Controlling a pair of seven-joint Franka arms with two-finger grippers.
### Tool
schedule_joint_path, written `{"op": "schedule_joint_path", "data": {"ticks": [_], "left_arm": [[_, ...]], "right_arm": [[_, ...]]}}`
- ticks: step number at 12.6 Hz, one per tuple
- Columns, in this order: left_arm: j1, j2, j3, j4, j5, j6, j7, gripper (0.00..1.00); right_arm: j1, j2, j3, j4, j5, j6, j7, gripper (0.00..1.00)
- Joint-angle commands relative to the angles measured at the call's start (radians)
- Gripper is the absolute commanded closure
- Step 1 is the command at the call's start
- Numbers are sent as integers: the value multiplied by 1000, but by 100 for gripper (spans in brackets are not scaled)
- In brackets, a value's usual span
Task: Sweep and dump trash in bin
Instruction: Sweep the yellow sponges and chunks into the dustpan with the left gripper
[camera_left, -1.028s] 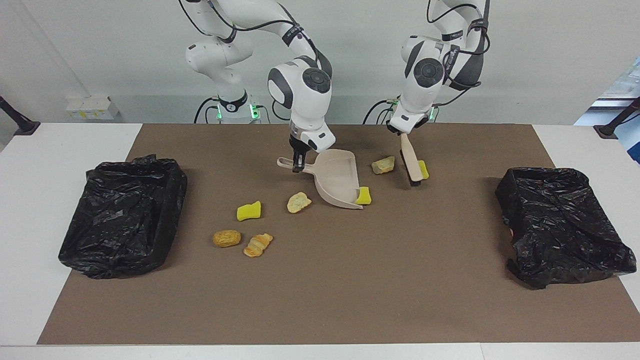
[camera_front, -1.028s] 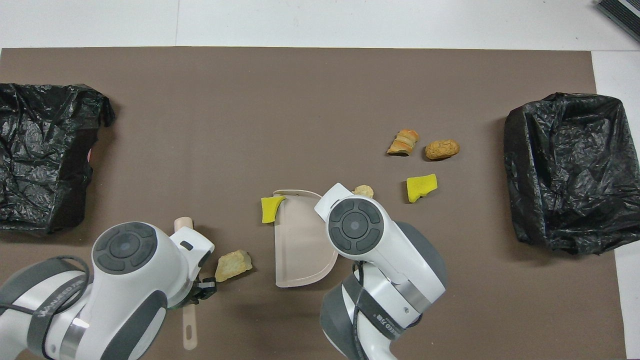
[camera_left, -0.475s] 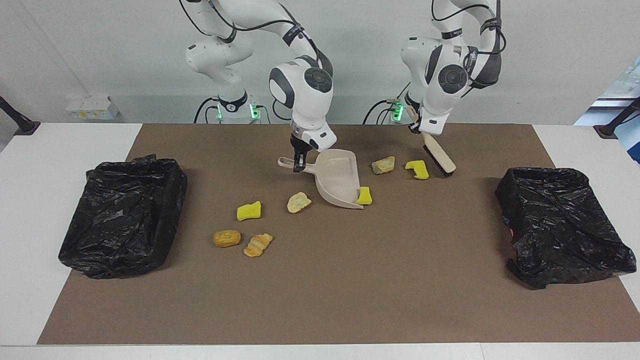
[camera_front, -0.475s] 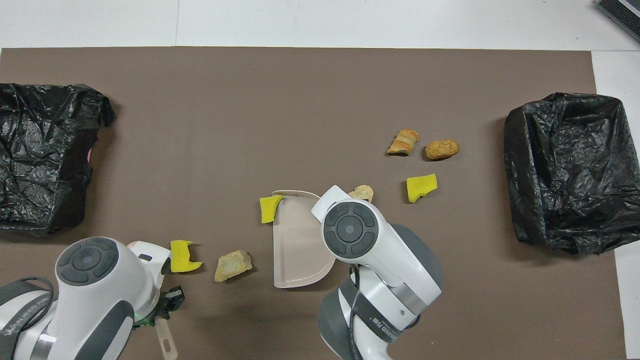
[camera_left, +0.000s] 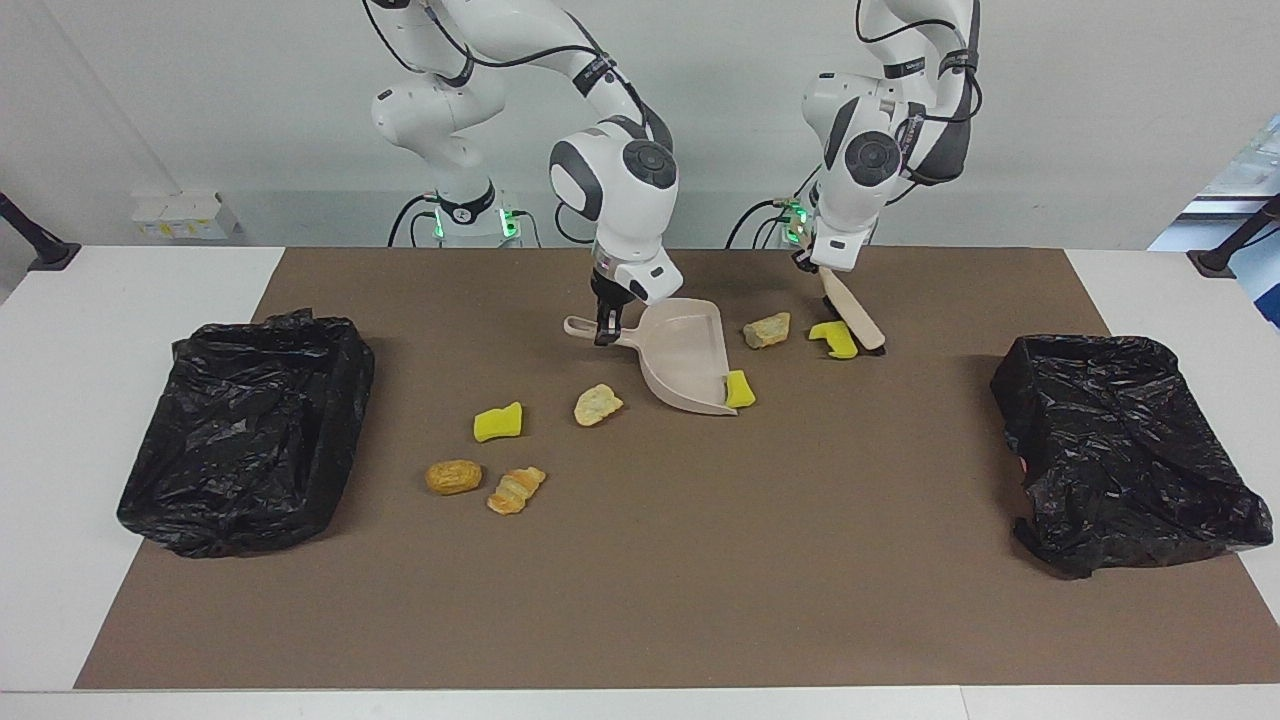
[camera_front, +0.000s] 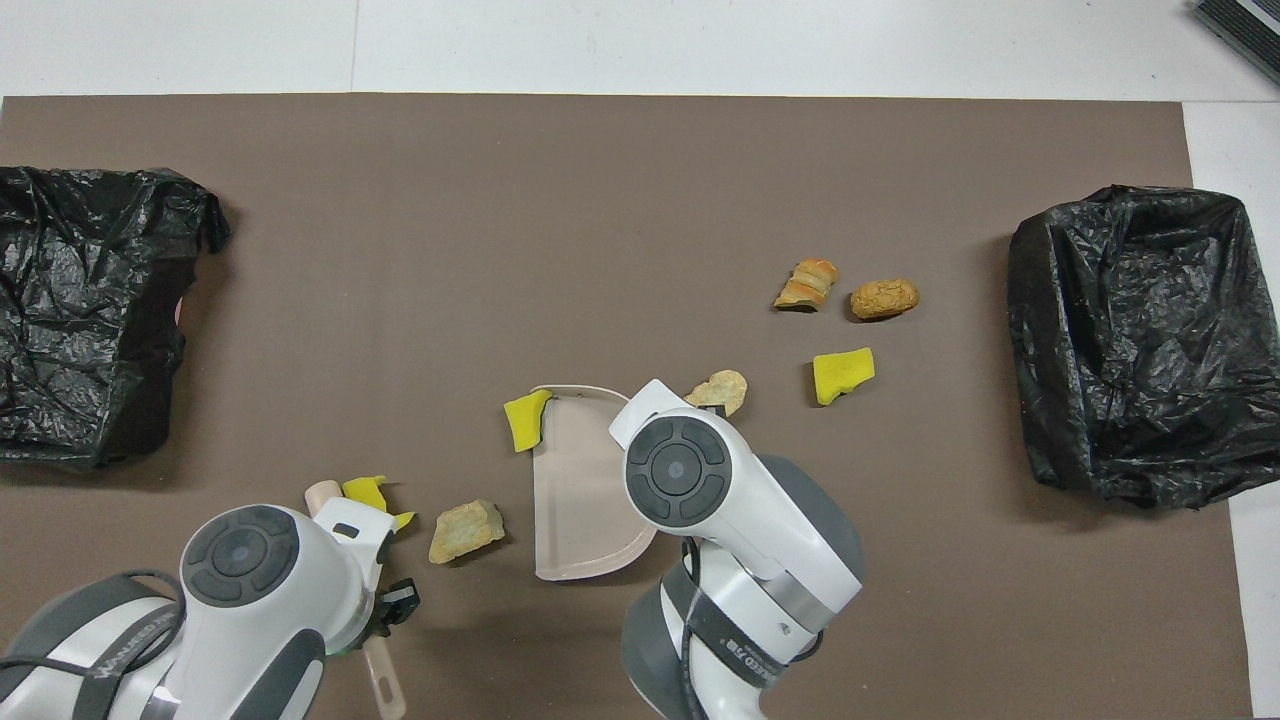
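**Beige dustpan and brush held among scattered scraps**

Beige plastic dustpan rests on the brown mat, its handle clenched in the right gripper. One yellow sponge chunk touches the pan's open lip. The left gripper grasps the handle of a beige hand brush, whose head sits just beside a second yellow sponge chunk. A tan bread piece lies between that chunk and the pan. Toward the right arm's end lie a pale pastry flake, a third yellow sponge chunk, a round golden bun and a ridged croissant piece. Two black-bagged bins flank the mat.
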Motion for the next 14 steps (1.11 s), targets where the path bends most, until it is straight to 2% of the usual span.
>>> {"op": "schedule_joint_path", "data": {"ticks": [1,3,5,7,11,14], "left_arm": [[-106,49,9,-8,-72,116,-9,100],[-163,106,7,24,-141,234,32,100],[-191,147,7,82,-216,243,127,100],[-227,187,7,142,-229,256,194,100],[-280,258,7,276,-229,233,223,100],[-266,249,12,314,-226,158,218,100]], "right_arm": [[5,11,4,-6,-24,31,28,100],[5,14,4,-8,-23,48,35,100],[5,19,4,-8,-23,51,37,100],[5,20,4,-8,-23,53,39,100],[-6,20,4,-11,-21,62,42,100],[-10,20,4,-11,-23,62,32,100]]}}
